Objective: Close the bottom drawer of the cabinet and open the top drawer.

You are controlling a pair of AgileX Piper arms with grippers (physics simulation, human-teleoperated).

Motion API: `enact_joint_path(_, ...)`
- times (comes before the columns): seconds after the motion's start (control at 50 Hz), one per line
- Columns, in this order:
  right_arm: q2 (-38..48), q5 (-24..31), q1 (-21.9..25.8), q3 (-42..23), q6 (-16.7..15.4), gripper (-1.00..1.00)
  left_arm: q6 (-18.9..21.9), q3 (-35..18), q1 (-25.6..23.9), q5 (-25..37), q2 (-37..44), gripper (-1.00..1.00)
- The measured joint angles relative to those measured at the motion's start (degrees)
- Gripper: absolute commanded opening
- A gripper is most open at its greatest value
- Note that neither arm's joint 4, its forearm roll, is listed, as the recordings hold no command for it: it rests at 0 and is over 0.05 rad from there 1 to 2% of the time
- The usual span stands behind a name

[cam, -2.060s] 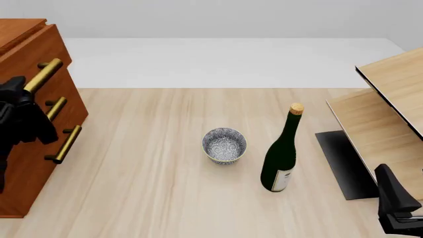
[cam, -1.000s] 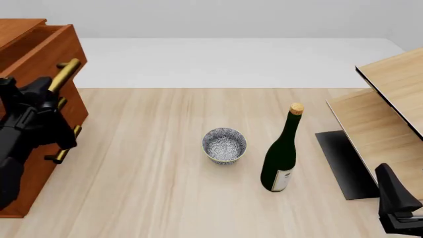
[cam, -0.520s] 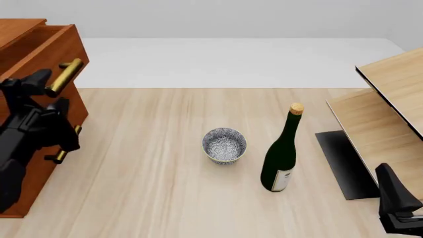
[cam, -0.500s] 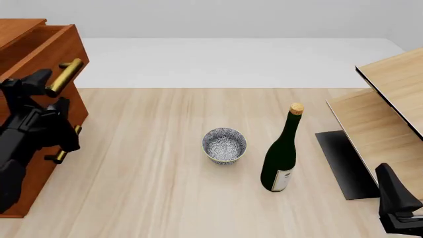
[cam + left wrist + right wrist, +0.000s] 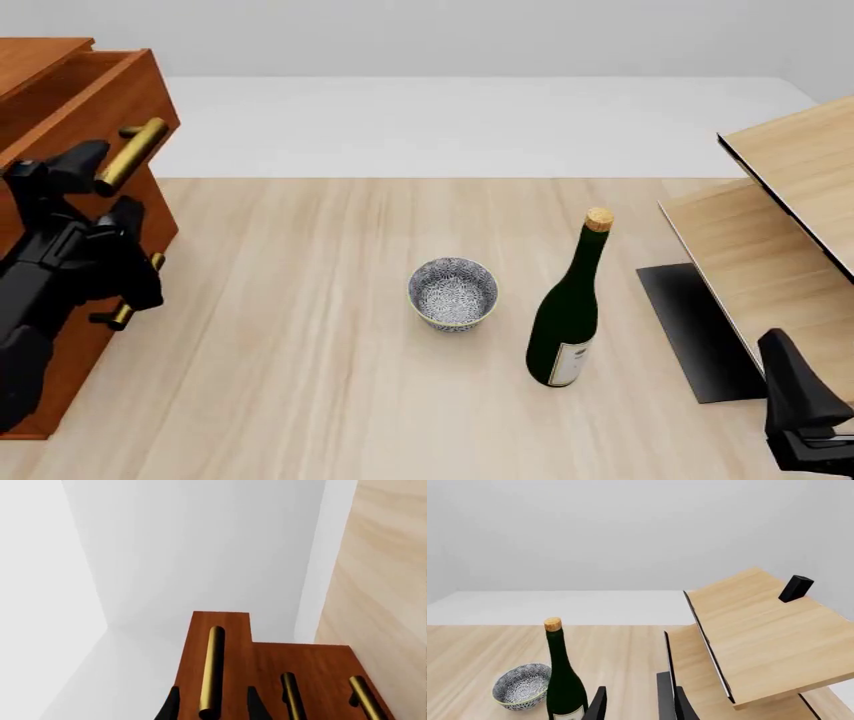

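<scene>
The reddish-brown cabinet (image 5: 54, 330) stands at the table's left edge. Its top drawer (image 5: 114, 110) is slid out past the two drawers below, and its brass handle (image 5: 130, 152) shows. My left gripper (image 5: 107, 182) is open, with one finger on each side of that handle's near end (image 5: 212, 670) and a gap on both sides. The bottom drawer's handle (image 5: 363, 700) lies level with the middle one (image 5: 291, 695), and their fronts look flush. In the front view my arm hides most of the bottom drawer. My right gripper (image 5: 787, 365) is open and empty at the front right.
A patterned bowl (image 5: 453, 292) and a dark wine bottle (image 5: 567, 320) with a cork stand mid-table. Pale light-wood panels (image 5: 787, 230) lean at the right over a black mat (image 5: 694, 330). The right wrist view shows the bottle (image 5: 564, 680) and a panel (image 5: 760, 640).
The top drawer has slid out toward the table's middle, drawn by my left gripper. The fingers then parted around the handle. Nothing has moved in the last half second. The right arm stayed still.
</scene>
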Motion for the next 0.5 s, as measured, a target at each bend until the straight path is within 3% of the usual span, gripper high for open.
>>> enact_joint_path(0.5, 0.0, -0.08, 0.11, 0.02, 0.01, 1.0, -0.44, -1.09, -1.6, 2.36, -1.98, 1.0)
